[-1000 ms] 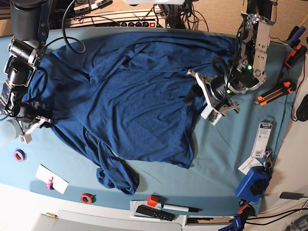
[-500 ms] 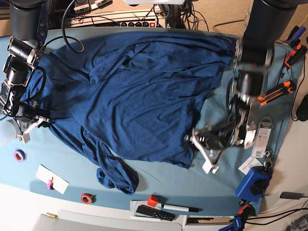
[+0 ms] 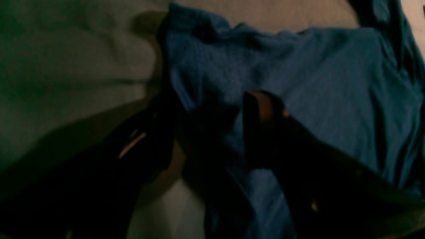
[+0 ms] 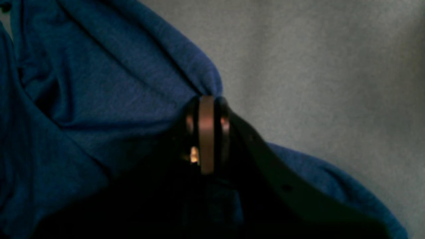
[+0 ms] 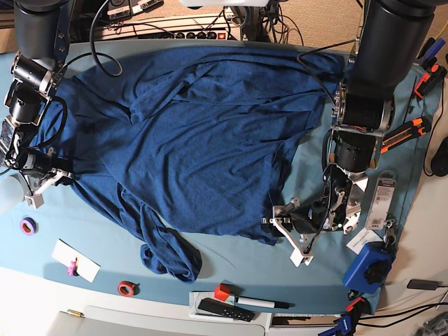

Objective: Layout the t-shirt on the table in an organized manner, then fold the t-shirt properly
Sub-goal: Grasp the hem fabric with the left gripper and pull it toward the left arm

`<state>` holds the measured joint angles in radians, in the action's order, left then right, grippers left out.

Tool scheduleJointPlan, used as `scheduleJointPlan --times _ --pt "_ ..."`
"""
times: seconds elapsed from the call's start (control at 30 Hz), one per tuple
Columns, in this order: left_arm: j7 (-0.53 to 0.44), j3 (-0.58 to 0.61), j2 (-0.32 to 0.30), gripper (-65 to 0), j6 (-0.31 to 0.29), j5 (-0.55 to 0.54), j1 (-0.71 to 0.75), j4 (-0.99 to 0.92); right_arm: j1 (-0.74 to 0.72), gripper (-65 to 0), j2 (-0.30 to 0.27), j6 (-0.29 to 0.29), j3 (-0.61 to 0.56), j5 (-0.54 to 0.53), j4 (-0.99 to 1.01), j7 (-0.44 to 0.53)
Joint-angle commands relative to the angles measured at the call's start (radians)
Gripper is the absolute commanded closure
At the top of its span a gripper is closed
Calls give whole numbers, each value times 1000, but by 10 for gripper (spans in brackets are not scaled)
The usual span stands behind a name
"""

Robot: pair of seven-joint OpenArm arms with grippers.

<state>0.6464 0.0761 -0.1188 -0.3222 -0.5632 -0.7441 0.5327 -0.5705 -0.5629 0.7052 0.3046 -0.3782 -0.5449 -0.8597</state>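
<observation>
While the t-shirt (image 5: 189, 140) lies spread but rumpled over most of the bench (image 5: 231, 262), reaching from the back edge toward the front, it is not yet laid flat: folds cross its middle and one sleeve is bunched into a lump near the middle of the front edge. The right fingers (image 5: 36, 183) are pinched fully together on a fold of the shirt's edge by the left edge of the bench; the right wrist view shows the cloth gathered into the closed tips (image 4: 206, 109). The left fingers (image 5: 287, 227) stand about half open, low over the shirt's lower corner near the front-right part of the bench. In the left wrist view one finger (image 3: 262, 109) sits over the cloth and the other beside the hem, with nothing gripped yet.

This knit looks light, soft and limp, so it will likely drape and stretch rather than hold any shape, and it will drag on the bench cover instead of sliding cleanly. A sound hold is probably at the hem corner or a seam, where the layers are thicker and less prone to slip out. Pulling from two opposite edges at once should flatten the creases. The bunched sleeve likely needs its own tug afterward.
</observation>
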Motion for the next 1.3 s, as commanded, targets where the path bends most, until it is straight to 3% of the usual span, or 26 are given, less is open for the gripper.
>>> scheduleJointPlan --times 0.0,0.27,0.57,0.63,0.67,0.7,0.87,1.07,1.27 --pt "31 0 14 -324 8 13 -5 4 -11 0 -16 -7 -2 27 -5 -25" --pt "-13 0 75 -316 8 62 14 4 -11 0 -16 -7 -2 27 -5 -26" --pt "-62 0 55 -153 7 62 7 6 -11 0 -16 -7 -2 27 -5 -4" --pt "-66 0 45 -67 -1 61 -2 8 -11 0 -16 -7 -2 27 -5 2" --pt "-69 0 40 -14 -16 61 -8 8 -11 0 -16 -7 -2 27 -5 4" --pt "-72 0 37 0 -28 60 -13 9 -11 0 -16 -7 -2 27 -5 4" --pt "-63 -1 29 0 -109 1 -41 9 -11 0 -16 -7 -2 27 -5 4" --pt "72 -1 9 0 -286 -185 -51 32 -10 0 -19 -7 -2 27 -14 3" --pt "141 -1 -55 0 -334 -288 -51 80 20 0 -18 -22 104 27 -162 -5"
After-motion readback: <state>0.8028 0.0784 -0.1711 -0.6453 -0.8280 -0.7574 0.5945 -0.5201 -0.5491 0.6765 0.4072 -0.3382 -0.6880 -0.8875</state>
